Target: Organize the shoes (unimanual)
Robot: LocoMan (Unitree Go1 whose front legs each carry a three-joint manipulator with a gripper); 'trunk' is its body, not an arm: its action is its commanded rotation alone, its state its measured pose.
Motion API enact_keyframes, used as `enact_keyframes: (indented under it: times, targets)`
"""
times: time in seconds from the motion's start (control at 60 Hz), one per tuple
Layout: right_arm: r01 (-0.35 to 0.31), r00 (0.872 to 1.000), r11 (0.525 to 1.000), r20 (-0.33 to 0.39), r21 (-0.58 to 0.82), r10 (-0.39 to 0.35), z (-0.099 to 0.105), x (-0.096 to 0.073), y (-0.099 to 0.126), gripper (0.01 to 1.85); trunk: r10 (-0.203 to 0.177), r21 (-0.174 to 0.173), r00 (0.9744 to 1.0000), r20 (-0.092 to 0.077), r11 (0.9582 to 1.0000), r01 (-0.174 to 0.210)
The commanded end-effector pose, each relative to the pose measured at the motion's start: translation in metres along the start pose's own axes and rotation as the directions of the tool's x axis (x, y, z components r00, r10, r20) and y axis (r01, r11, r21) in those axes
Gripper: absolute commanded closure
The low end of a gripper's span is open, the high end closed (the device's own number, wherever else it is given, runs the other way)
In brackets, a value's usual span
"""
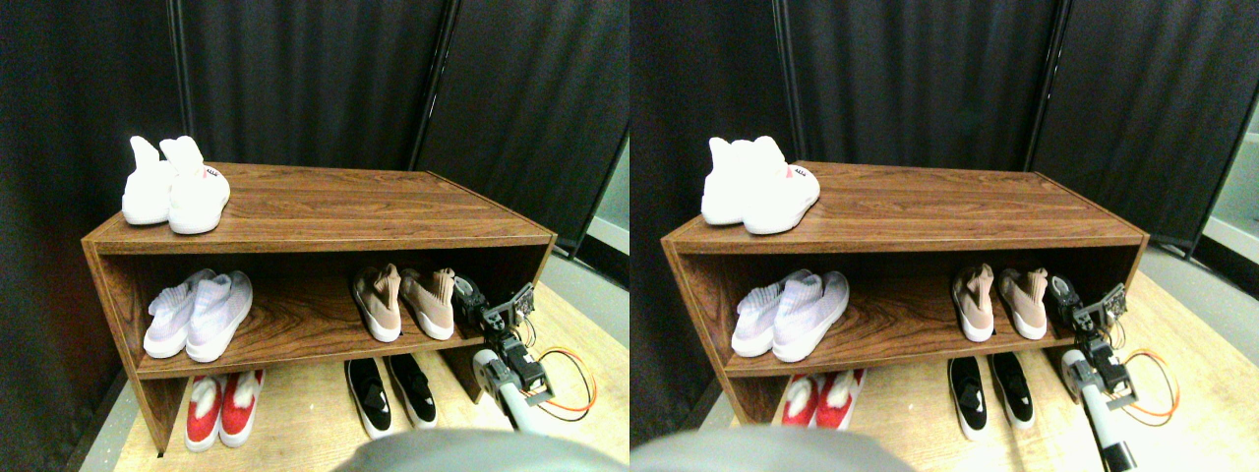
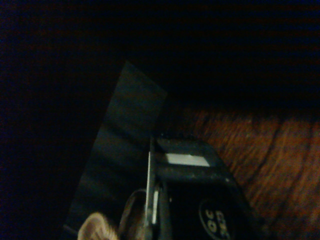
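Risk: if we push on, our right gripper [image 1: 470, 295] may shove the beige shoe [image 1: 430, 302] beside it askew
Jaws: we cannot tell

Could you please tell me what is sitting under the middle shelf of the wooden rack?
On the floor under the middle shelf stand a red-and-white pair at the left and a black pair toward the right. Their heels run back under the board, so anything behind them is hidden.

Knit shoes [image 1: 405, 300], wood-grain shelf [image 1: 315, 211]
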Motion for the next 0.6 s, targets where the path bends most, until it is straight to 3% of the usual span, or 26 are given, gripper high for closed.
enact_keyframes:
  times: [0.017,0.15,0.333,0.6]
  targets:
    - [0.005,1.000,1.000,0.013,-0.027,-0.004,-0.010,0.000,-0.002,1.80,0.006,-0.030,0.9999,0.011,0.9995,-0.006]
    - [0.043,0.999,0.999,0.010,0.014,-0.043,-0.019,0.000,-0.002,1.80,0.017,-0.039,0.9998,0.010,0.9991,-0.017]
    - [0.013,0.998,1.000,-0.058,0.027,-0.012,-0.031,0.000,0.001,1.80,0.033,-0.050,0.9994,0.004,0.9982,-0.033]
    - [0.011,0.995,1.000,-0.099,0.009,-0.011,-0.049,-0.005,0.005,1.80,0.065,-0.077,0.9979,-0.004,0.9949,-0.065]
